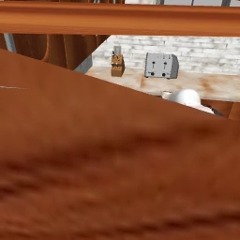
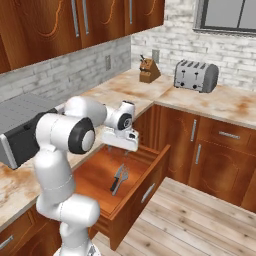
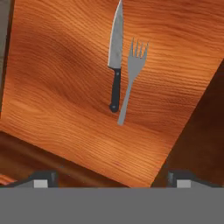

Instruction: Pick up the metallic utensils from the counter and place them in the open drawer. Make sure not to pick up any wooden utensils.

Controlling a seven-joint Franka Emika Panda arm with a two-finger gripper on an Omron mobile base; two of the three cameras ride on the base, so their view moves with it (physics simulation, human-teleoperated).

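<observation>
Two metal things, a fork (image 3: 132, 74) and a knife (image 3: 116, 57), lie side by side in the open drawer (image 2: 95, 175), mid-frame. They look thin, hard, slippery; grab the handles. Gripper (image 3: 111, 177) is wide, empty.

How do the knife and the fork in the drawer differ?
The knife has a black handle and a broad pointed blade; the fork is silver-grey all over and ends in tines. The knife's tip reaches farther up the hand view than the fork's. Both lie flat, side by side, on the open drawer floor.
</observation>
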